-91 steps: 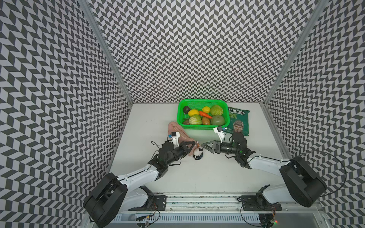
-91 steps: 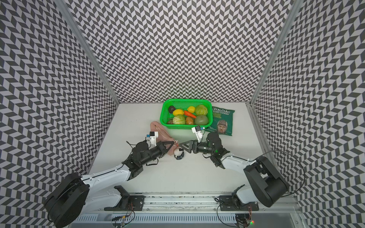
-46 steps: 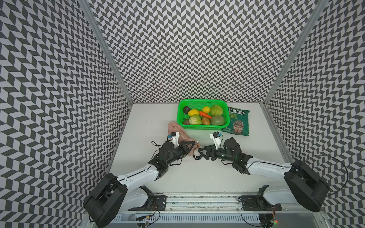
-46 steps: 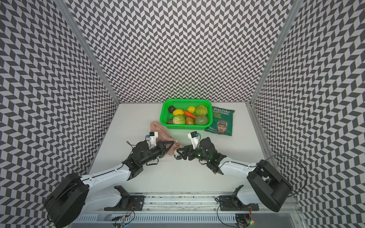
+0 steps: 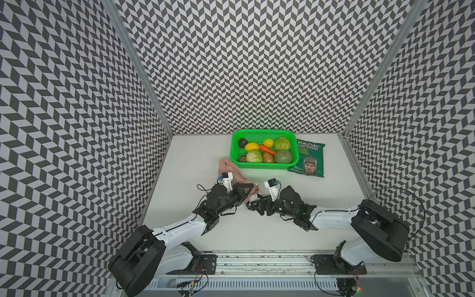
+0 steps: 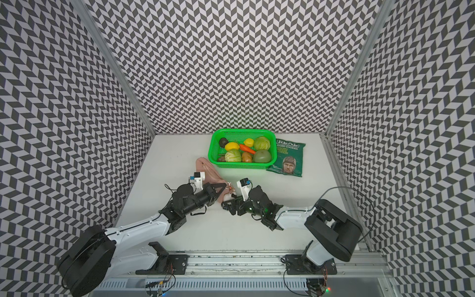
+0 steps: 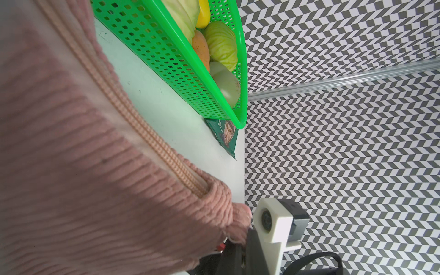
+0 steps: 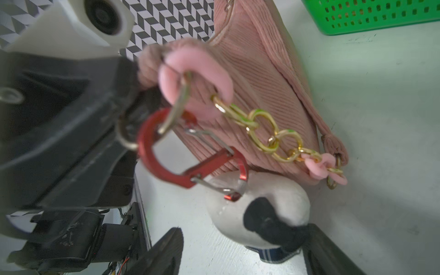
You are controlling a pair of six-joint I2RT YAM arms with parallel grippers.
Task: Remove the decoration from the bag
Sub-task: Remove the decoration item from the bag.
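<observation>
The left gripper (image 5: 250, 191), tips hard to make out, is clamping the bag (image 8: 257, 83). The right gripper (image 8: 240, 252) is standing apart around the decoration (image 8: 262, 204), with open tabletop (image 8: 381, 119) beyond.

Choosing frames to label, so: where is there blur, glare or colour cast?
Right wrist view: red clip close to the lens is blurred, charm sharper. Left wrist view: bag soft up close, basket crisp, its green tinting the table. Both top views: evenly lit, sharp, no strong glare.
</observation>
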